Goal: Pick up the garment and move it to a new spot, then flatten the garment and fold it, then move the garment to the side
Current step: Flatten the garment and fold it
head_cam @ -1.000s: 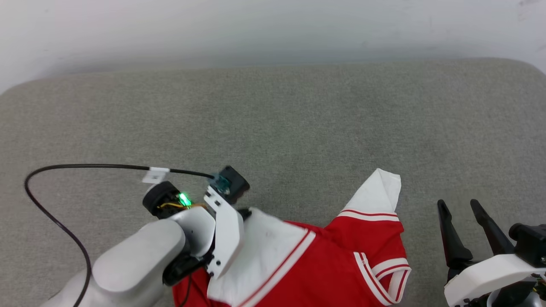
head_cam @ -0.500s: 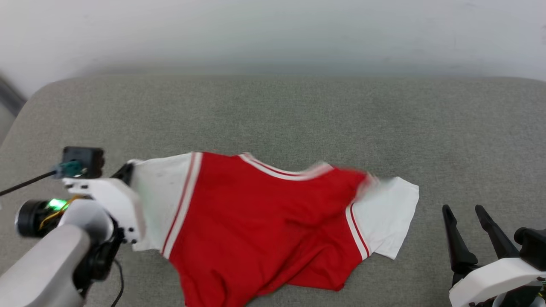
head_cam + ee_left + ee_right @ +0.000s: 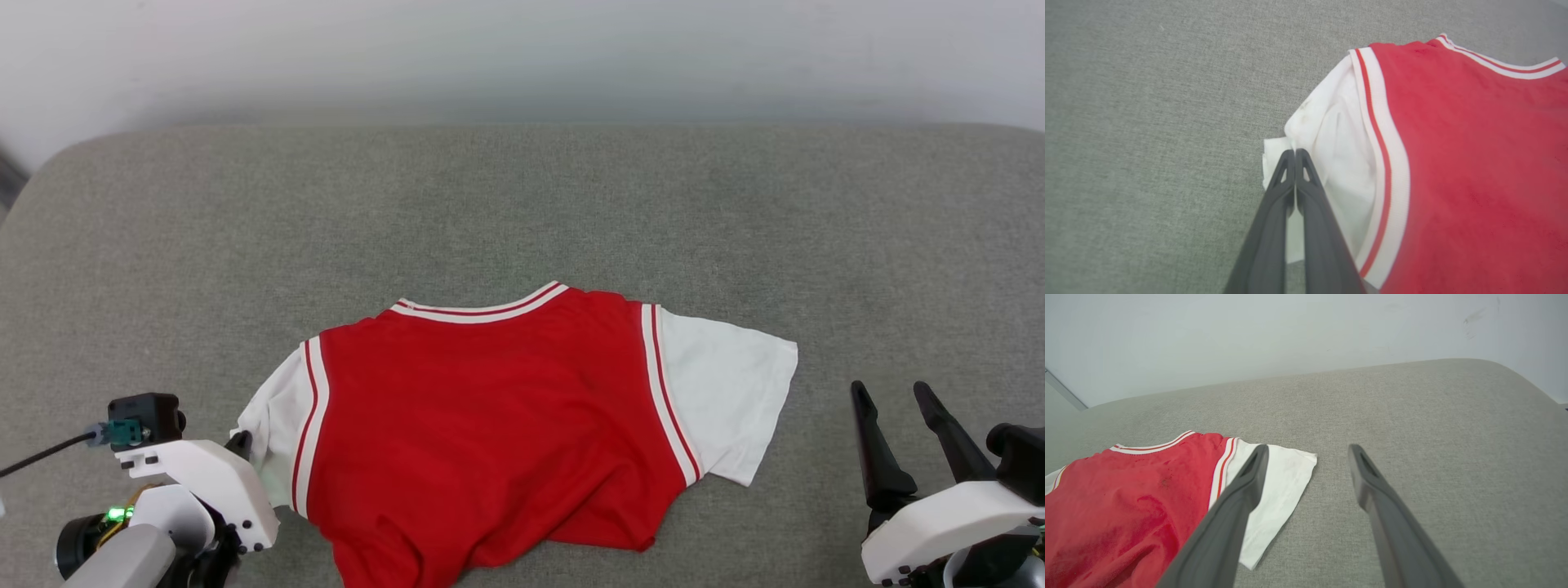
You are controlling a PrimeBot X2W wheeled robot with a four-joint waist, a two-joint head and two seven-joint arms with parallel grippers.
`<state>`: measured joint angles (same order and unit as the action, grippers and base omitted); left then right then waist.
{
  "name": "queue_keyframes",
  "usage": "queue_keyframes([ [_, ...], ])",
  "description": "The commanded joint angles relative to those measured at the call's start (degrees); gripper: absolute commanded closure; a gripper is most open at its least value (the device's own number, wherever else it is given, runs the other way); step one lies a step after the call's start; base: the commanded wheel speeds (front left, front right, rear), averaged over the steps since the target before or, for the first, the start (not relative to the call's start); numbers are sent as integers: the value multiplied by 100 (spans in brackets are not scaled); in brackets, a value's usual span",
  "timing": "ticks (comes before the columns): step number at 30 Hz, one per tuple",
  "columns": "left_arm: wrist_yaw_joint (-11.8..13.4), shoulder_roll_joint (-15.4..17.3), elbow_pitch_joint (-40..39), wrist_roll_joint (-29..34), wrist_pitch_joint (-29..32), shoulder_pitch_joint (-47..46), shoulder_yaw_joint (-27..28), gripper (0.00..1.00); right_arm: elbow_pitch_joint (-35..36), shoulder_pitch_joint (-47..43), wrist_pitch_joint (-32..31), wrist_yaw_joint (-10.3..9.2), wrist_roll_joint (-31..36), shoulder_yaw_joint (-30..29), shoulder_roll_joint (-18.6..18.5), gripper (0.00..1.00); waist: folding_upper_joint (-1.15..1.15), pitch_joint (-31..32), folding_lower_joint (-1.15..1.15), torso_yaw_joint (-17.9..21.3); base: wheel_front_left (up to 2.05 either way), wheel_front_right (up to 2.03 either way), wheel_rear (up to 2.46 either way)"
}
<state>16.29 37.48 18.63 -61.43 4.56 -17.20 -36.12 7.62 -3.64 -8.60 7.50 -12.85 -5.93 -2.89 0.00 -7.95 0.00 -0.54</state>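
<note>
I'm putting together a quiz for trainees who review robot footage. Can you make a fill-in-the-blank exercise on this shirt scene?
1. The left gripper is shut on the edge of a white ____ of the garment.
2. The right gripper is wide ____, holding nothing.
3. The garment lies on the grey cushion with its plain ____ face up.

Missing words: sleeve; open; red.
</note>
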Motion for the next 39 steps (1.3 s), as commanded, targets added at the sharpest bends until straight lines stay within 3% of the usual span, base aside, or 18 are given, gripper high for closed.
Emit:
queue_keyframes([
  [1,-50,-78,57,-67,-114,84,64,0,-4,44,21,-2,13,-14,4,0,0,64,0,18,0,0,0],
  [8,-103,-230,36,151,-777,188,86,0,-30,-41,26,-2,71,-5,4,0,0,385,0,58,0,0,0],
  [15,184,-301,-549,671,-1680,280,156,0,-27,-169,-27,-2,124,-21,4,0,0,719,0,49,0,0,0],
  [22,577,-394,-1331,1264,-1926,462,134,0,-192,-161,-146,-2,-22,-117,4,0,0,802,0,47,0,0,0],
  [29,744,-590,-1912,1746,-1973,548,138,0,-1092,405,-1016,-2,-131,-255,4,0,0,613,0,-81,0,0,0],
  [39,562,-846,-2205,2050,-1986,247,203,0,-2714,2107,-2568,-2,-333,-183,-419,0,0,-72,0,-548,0,0,0],
])
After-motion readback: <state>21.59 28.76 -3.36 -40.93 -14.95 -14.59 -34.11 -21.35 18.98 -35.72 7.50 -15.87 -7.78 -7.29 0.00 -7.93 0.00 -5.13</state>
